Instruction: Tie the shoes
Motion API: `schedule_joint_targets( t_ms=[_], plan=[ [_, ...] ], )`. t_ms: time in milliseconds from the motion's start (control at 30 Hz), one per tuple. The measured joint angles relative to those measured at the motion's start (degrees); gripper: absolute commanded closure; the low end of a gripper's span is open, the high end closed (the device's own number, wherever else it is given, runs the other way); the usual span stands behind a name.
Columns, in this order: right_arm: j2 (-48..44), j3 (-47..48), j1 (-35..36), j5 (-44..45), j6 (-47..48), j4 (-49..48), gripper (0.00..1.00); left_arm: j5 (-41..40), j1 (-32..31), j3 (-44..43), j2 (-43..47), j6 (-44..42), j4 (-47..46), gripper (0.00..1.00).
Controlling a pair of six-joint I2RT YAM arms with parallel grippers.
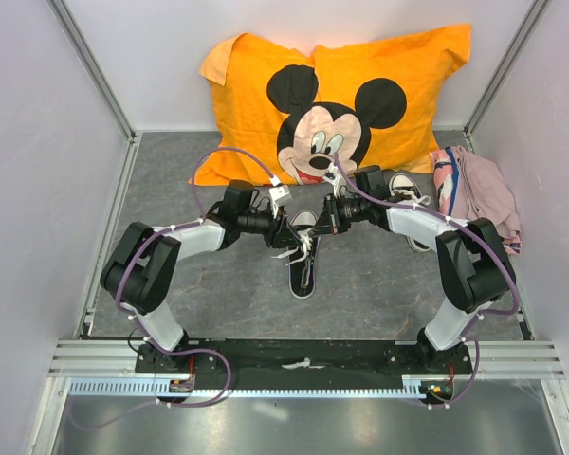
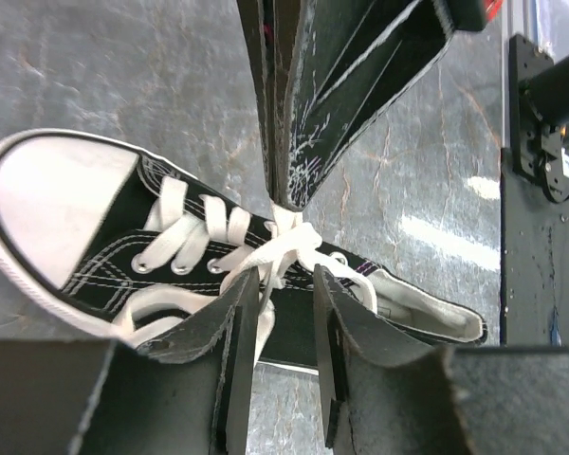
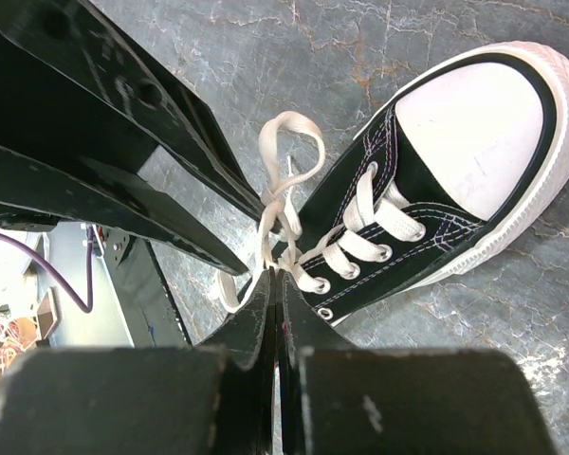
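Note:
One black sneaker (image 1: 303, 273) with a white toe cap lies in the middle of the table, toe toward the far side. Its white laces (image 2: 283, 248) are gathered over the tongue. My right gripper (image 3: 277, 275) is shut on the lace just beside the eyelets; a loop of lace (image 3: 291, 152) stands out beyond it. My left gripper (image 2: 284, 281) is open, its fingers straddling the gathered laces, and one strand runs along the left finger (image 2: 237, 322). Both grippers meet over the shoe (image 1: 302, 230). The second sneaker (image 1: 410, 192) lies at the back right, partly hidden by the right arm.
An orange Mickey Mouse pillow (image 1: 332, 104) leans against the back wall. A pink cloth (image 1: 479, 194) lies at the right wall. White walls close in the table on three sides; the black base rail (image 1: 303, 358) runs along the near edge.

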State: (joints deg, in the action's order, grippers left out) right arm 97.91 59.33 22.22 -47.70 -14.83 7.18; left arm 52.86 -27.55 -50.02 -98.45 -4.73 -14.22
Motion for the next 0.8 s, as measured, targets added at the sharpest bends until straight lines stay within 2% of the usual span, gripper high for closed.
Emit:
schedule_joint_targets(
  t_ms=[167,400,567,600,800],
  plan=[
    [-0.02,-0.07,0.00,0.00,-0.02,-0.37,1.00,0.02,0.22,0.22,0.42,1.01,-1.49,0.65],
    [-0.50,-0.35,0.00,0.20,-0.02,-0.72,1.00,0.13,0.28,0.22,0.42,0.90,-1.95,0.55],
    [-1.22,-0.81,-0.11,0.26,0.33,-0.46,1.00,1.25,0.74,0.37,2.29,-4.92,3.52,0.53],
    [-1.29,-0.81,-0.11,0.31,0.55,-0.31,1.00,1.57,0.87,0.46,3.30,-7.02,5.40,0.48],
    [-1.55,-0.81,-0.20,0.61,1.95,0.83,1.00,4.44,2.60,1.11,7.06,-15.50,11.45,0.45]
  ],
)
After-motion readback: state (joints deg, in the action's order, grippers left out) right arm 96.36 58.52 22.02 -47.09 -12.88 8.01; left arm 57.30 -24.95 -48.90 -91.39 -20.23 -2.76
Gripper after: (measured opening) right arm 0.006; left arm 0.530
